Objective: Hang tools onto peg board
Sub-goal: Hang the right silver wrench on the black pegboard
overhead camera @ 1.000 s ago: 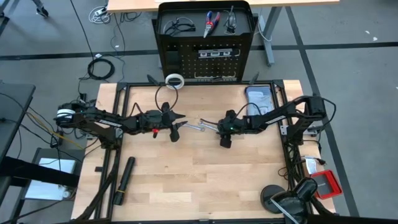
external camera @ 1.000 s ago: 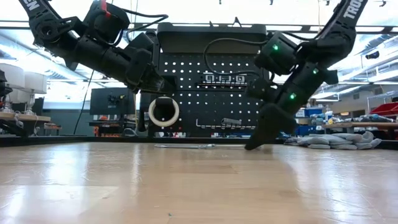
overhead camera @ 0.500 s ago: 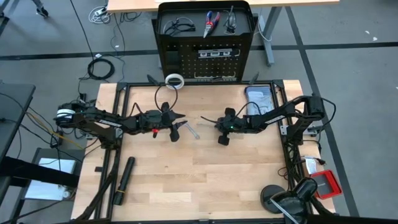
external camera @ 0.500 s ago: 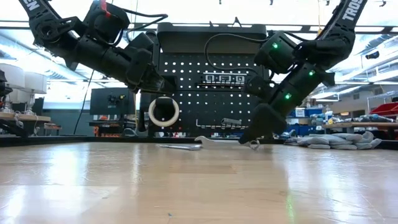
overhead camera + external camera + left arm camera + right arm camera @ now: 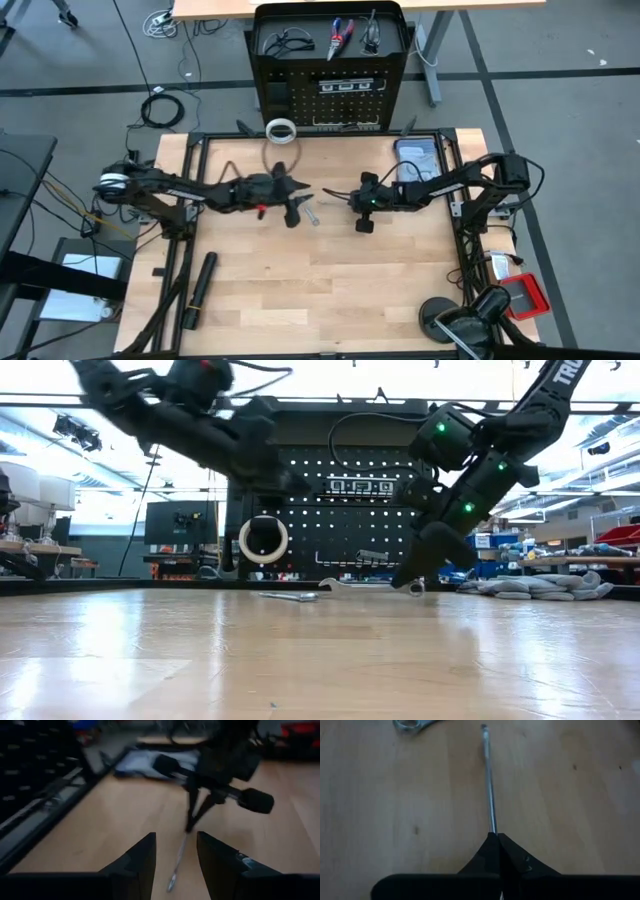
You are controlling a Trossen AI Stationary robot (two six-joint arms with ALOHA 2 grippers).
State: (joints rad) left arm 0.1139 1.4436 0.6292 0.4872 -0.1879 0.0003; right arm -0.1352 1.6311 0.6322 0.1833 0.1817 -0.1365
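The left gripper (image 5: 300, 205) hovered above the middle of the table (image 5: 330, 290), left of centre, its fingers (image 5: 140, 857) parted to a moderate gap with nothing between them. A second wrench (image 5: 290, 596) lay flat on the table just beside that gripper.

To the right, the right gripper (image 5: 345, 200) was clamped tight on one end of a thin silver wrench (image 5: 490, 795). In the low view that wrench (image 5: 365, 586) was raised just clear of the table, roughly level, with its free end pointing left toward the left gripper.

A black cylinder (image 5: 200, 288) lay on the near left part of the table, well apart from both grippers.

The peg board (image 5: 330, 95) stood upright at the far edge of the table. A white tape ring (image 5: 282, 131) hung at its lower left. A black strip with white squares (image 5: 343, 85) sat at mid-height on the panel. On the top shelf lay, from left to right, a pair of black glasses (image 5: 285, 41), red-and-blue pliers (image 5: 340, 35) and another pair of glasses (image 5: 370, 35).
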